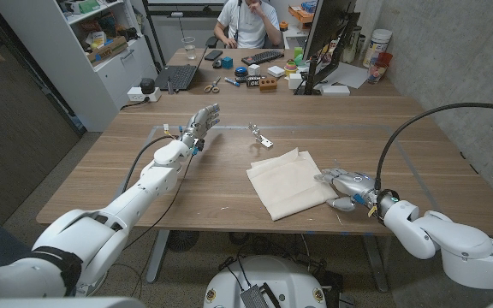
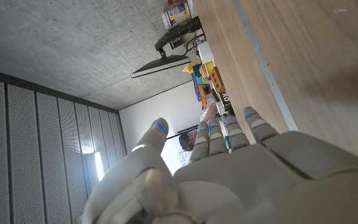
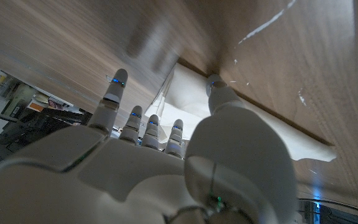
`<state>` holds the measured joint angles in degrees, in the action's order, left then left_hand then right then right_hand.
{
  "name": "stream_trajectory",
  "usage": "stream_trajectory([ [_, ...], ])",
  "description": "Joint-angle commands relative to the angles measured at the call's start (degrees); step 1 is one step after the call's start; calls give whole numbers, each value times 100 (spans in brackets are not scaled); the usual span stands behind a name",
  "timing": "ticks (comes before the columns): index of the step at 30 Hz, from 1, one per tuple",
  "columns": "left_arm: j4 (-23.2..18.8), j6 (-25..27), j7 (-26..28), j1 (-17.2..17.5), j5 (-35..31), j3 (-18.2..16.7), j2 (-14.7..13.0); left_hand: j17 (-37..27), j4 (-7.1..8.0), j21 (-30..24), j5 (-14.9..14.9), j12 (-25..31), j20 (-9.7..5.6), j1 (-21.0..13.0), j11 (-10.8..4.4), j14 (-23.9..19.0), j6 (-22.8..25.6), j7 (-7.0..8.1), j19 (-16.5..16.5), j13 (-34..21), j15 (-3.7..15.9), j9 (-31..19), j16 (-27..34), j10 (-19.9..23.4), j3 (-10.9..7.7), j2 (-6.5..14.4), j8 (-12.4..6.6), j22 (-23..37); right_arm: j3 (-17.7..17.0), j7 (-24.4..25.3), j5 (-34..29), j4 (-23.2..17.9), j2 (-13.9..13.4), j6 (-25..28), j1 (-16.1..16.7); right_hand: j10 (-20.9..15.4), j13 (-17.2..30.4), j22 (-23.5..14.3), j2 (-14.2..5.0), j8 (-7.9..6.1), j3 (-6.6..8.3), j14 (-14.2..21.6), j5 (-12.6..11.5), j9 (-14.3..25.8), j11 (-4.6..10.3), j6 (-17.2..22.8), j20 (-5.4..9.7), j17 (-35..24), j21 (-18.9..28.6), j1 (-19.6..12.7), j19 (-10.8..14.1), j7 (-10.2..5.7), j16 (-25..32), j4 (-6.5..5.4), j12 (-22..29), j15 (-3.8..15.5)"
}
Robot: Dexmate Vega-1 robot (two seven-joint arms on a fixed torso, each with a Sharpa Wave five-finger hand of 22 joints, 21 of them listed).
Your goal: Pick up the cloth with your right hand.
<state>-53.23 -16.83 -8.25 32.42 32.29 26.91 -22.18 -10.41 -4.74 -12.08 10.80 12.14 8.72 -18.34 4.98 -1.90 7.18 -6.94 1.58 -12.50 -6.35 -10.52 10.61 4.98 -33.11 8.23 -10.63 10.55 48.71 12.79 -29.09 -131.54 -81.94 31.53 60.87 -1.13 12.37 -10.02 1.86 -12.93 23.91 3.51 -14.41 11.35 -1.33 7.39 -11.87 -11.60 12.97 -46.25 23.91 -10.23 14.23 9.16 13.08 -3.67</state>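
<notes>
Where the cloth (image 1: 288, 182) lies flat | right hand (image 1: 341, 185) at its right edge, fingers spread, holding nothing.

Right hand (image 3: 166, 168) fingers spread at cream cloth (image 3: 191, 99) edge

The right hand (image 1: 342, 186) does not grip the cloth (image 1: 288, 181) — its fingers are open at the cloth's edge, and in the right wrist view they are spread. The small metal object (image 1: 260, 136) beyond the cloth is too small to be identified.
</notes>
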Motion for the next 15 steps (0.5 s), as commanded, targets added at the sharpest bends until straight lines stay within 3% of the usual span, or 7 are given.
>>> stream_trajectory([
  [1, -58, -23, 27, 45, 19, -30, -19, -19, 3, 19, 31, 29, 35, 38, -4, 11, 37, 3, 11, -19, -3, -10, 21, -35, -37, 3, -34, 6, 149, 27, -91, 92, 125, -20, -116, -39, 28, -12, 29, -37, 19, 44, -23, 16, 29, 41, 0, -24, 53, -59, 82, -11, 51, 4, 45, 15],
  [13, -33, -51, 16, 34, 34, -40, -4, -19, 0, 23, 30, 30, 45, 44, -2, 12, 38, 2, -1, -14, -3, -10, 21, -38, -41, 0, -34, 6, 193, 434, -233, 214, 284, 68, -7, -293, 44, -17, 47, -101, 19, 280, -12, 18, 174, 336, -21, -79, 86, -74, 337, -81, 142, -31, 124, 68],
  [15, -46, -48, 39, 35, 12, -31, -10, -18, 0, 24, 30, 30, 44, 44, -4, 12, 38, 2, -2, -13, 1, -10, 21, -40, -42, 1, -33, 7, 182, 452, -198, 217, 300, 78, 5, -410, 51, -18, 34, -125, 33, 374, -12, 17, 255, 448, -21, -93, 95, -108, 417, -82, 178, -29, 162, 81],
])
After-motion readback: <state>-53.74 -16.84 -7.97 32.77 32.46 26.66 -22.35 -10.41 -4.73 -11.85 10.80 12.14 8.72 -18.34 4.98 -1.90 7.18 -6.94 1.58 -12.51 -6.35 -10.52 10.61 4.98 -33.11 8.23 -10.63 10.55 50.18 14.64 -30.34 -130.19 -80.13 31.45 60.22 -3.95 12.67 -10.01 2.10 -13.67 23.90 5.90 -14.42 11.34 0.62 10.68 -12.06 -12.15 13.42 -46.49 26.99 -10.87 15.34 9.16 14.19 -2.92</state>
